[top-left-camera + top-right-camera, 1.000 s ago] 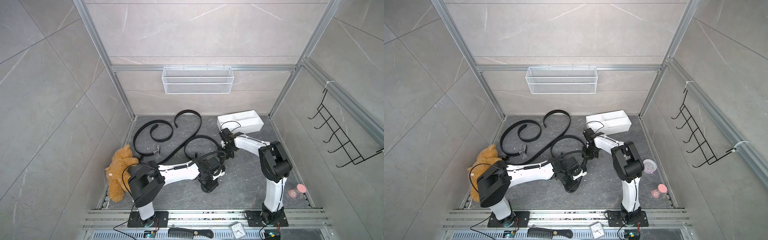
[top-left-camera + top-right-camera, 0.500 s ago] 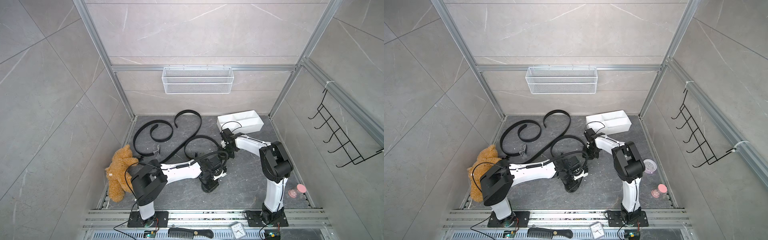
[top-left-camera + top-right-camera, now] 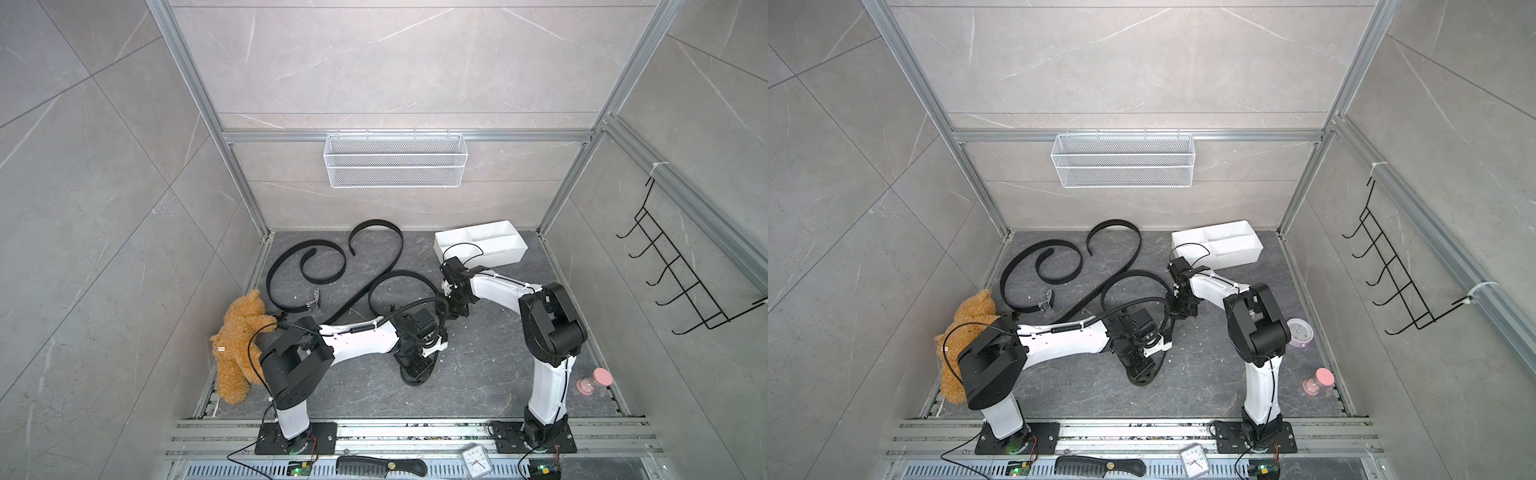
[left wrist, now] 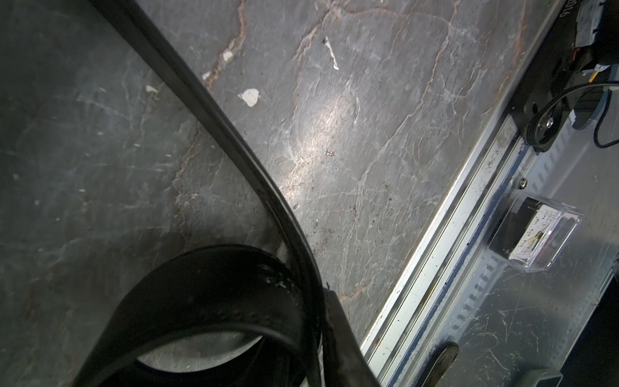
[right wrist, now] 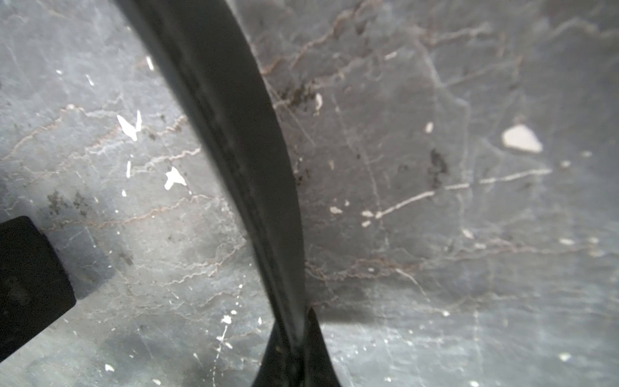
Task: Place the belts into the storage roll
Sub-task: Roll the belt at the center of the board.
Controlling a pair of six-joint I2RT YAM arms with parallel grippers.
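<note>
Only my right wrist view shows the right gripper [image 5: 293, 335] clamped on a long black strap belt [image 5: 234, 150]; left gripper [image 3: 414, 370], I cannot tell. Both top views: three belts [image 3: 375, 223], floor centre to ten o'clock; one white four-compartment plastic tray [image 3: 478, 255], one o'clock.

**Colours and patterns on record**

- Belts [image 5: 234, 134]: listed as plain black.
- Tray [image 3: 503, 257]: plain white.
- Basket [image 3: 395, 166]: white, in a fine mesh pattern.
- Teddy [image 3: 239, 332]: golden brown; a white tag is noted.
- Floor [image 3: 478, 374]: dark grey, crossed by pale and rust-tinged veins and speckled with white flecks.
- Walls [image 3: 395, 62]: light grey, marked with thin white veins.
- Frame [image 3: 395, 136]: silver.
- Arms [image 3: 361, 340]: white links, black joints.
- Comb [image 3: 374, 467]: black.
- Clock [image 3: 477, 459]: white face, clear case.
- Hourglass [image 3: 594, 380]: pink.
- Cup [image 3: 1300, 332]: lilac.
</note>
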